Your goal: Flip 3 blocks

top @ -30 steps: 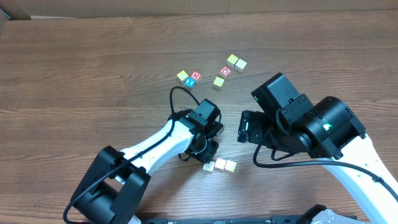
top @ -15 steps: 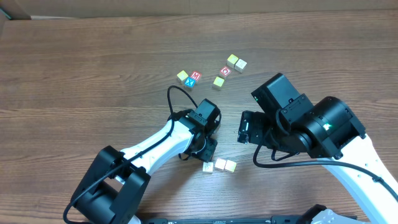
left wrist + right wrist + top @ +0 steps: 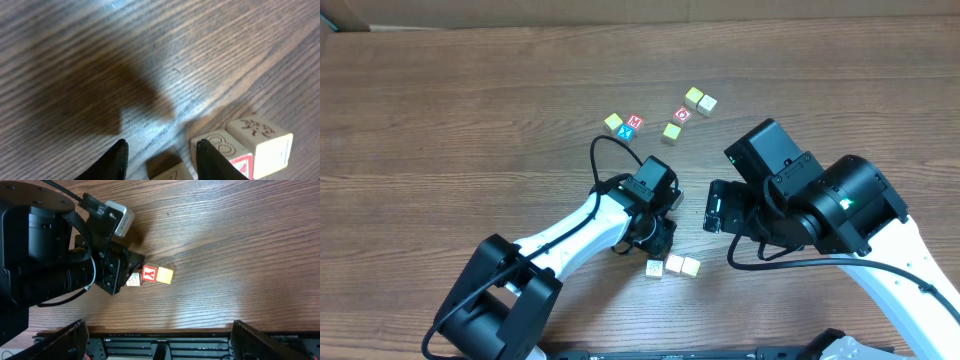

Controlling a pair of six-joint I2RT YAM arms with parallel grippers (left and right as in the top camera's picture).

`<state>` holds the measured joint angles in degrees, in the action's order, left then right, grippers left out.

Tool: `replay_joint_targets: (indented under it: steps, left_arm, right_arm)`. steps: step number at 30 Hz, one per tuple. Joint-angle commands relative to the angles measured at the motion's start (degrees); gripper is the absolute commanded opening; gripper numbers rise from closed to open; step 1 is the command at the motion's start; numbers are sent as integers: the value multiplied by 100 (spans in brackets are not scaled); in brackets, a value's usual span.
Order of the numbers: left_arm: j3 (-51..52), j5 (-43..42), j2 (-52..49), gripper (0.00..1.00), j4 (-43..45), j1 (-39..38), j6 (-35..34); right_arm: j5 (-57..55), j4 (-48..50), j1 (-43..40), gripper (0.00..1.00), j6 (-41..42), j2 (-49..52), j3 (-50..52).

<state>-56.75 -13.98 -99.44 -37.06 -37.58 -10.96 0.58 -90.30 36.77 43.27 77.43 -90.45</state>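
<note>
Left wrist view: the left claw (image 3: 162,150) is seen spread, its smooth dark fingers (image 3: 117,160) set either side of a pale wooden block (image 3: 167,171) cut off by the bottom edge. A gap is seen at the block's left face, so nothing is pinched. Two more blocks are lined up just to its right, square-edged and matte, one (image 3: 220,147) stamped with rings and one (image 3: 260,140) with an outlined figure. The table (image 3: 150,60) is brown and wood-grained.

Face colours are shown by the right wrist view: cream (image 3: 133,280), red Y (image 3: 149,273) and yellow (image 3: 165,275), side by side. The right claw (image 3: 160,327) is spread wide, well apart from them.

From overhead, the row (image 3: 674,265) is found just beside the left claw, on the robot's side. More cubes (image 3: 671,131) are scattered farther off.
</note>
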Motion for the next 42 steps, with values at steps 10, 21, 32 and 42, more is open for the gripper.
replay_joint_targets:
  steps: [10, 21, 32, 42]
  left_arm:
    - [35, -365, -66, 35, -13, -39, 280]
    - [35, -365, -66, 37, 109, -223, 195]
    - [35, -195, -66, 33, -44, -310, 170]
    - [35, 2, -66, 29, -234, -304, 109]
  right_arm:
    - [-46, -68, -15, 92, 2, 2, 24]
    - [0, -70, -15, 92, 0, 2, 24]
    - [20, -175, -15, 91, 0, 2, 24]
    - [61, -199, -15, 91, 0, 2, 24]
